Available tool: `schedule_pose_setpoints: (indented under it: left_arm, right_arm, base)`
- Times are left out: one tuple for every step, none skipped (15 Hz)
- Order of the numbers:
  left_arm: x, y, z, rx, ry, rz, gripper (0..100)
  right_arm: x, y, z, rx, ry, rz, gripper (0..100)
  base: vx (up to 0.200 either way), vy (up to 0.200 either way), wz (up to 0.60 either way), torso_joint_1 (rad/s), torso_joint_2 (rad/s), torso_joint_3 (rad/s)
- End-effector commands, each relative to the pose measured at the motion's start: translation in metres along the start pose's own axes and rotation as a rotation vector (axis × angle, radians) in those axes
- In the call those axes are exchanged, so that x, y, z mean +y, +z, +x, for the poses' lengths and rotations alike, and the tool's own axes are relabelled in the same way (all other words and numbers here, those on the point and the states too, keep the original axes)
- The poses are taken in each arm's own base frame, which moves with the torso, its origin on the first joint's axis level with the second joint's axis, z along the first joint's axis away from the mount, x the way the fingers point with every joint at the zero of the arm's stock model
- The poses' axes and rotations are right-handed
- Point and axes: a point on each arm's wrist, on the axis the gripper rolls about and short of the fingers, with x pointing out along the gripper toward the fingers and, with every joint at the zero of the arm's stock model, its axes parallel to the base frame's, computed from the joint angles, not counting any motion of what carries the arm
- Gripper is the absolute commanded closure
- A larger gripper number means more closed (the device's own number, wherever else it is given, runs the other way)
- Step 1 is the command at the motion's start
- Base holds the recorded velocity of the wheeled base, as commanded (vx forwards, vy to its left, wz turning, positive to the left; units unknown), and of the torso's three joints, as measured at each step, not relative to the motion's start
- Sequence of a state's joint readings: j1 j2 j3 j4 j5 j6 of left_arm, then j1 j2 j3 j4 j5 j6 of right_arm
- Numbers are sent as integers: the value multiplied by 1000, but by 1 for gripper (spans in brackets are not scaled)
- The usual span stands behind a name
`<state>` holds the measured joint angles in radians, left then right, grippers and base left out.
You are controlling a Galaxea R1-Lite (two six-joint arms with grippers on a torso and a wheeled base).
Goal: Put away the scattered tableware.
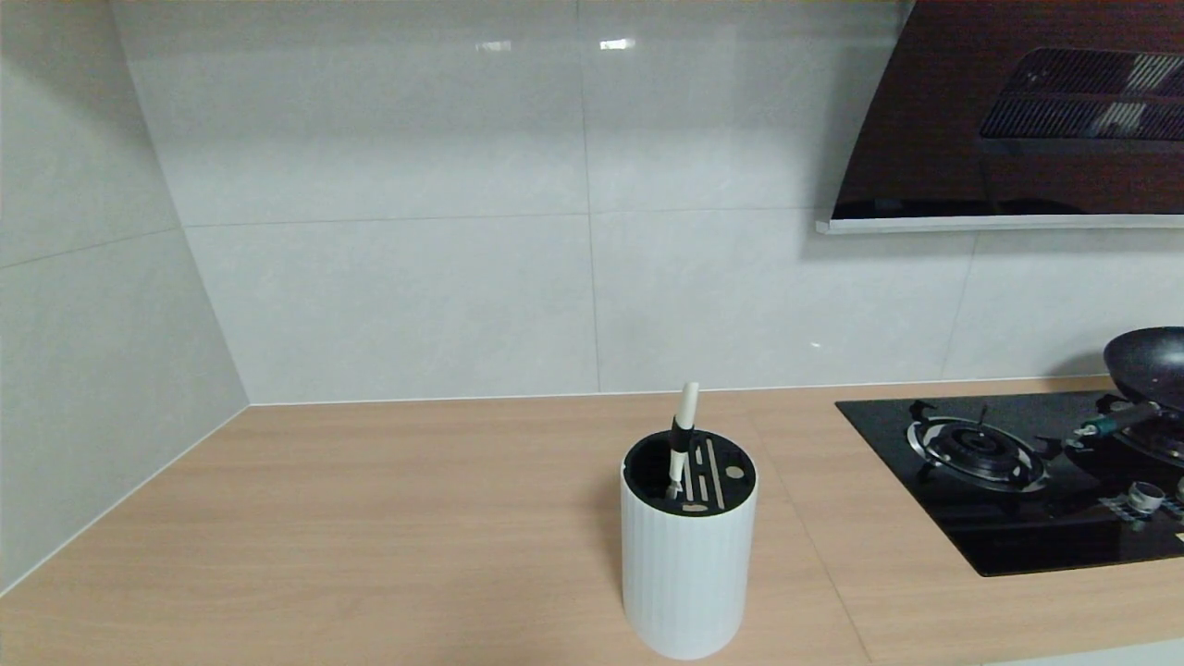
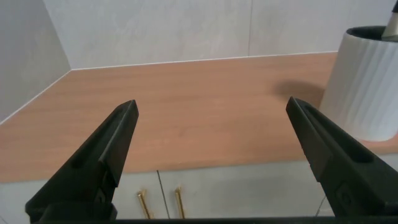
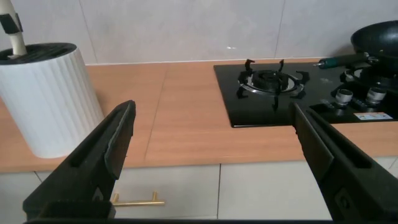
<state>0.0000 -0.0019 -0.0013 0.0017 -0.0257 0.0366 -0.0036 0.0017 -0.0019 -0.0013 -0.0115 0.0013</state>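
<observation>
Holder [image 1: 684, 564]: white, upright on countertop [image 1: 416, 518]; cream-handled utensil [image 1: 685, 407] stands inside
Left gripper [image 2: 210, 107]: released, empty
Right gripper [image 3: 212, 108]: released, empty

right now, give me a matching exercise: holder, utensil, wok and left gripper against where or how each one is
1 holder
2 utensil
3 wok
4 left gripper

a open, holding nothing
b on the hob, far right
c sticking up out of the holder
d upright on the wooden counter

Pairs: 1-d, 2-c, 3-b, 4-a
</observation>
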Motion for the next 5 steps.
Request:
schedule_pose_setpoints:
  left_arm:
    - [0,0,0,3,0,0,0]
    - [0,0,0,3,-4,14,0]
    - [0,0,0,3,-2,19,0]
    - [0,0,0,3,-2,14,0]
    - [0,0,0,3,-2,12,0]
  right_arm:
    - [0,-1,0,9,0,0,0]
    - [0,-1,0,9,3,-1,0]
    - [0,-1,0,9,4,-3,0]
    - [0,-1,0,9,6,-3,0]
    - [0,-1,0,9,4,-1,0]
  base:
    - [0,0,0,0,0,0]
    - [0,0,0,0,0,0]
    - [0,0,0,0,0,0]
    - [0,0,0,0,0,0]
    - [0,0,0,0,0,0]
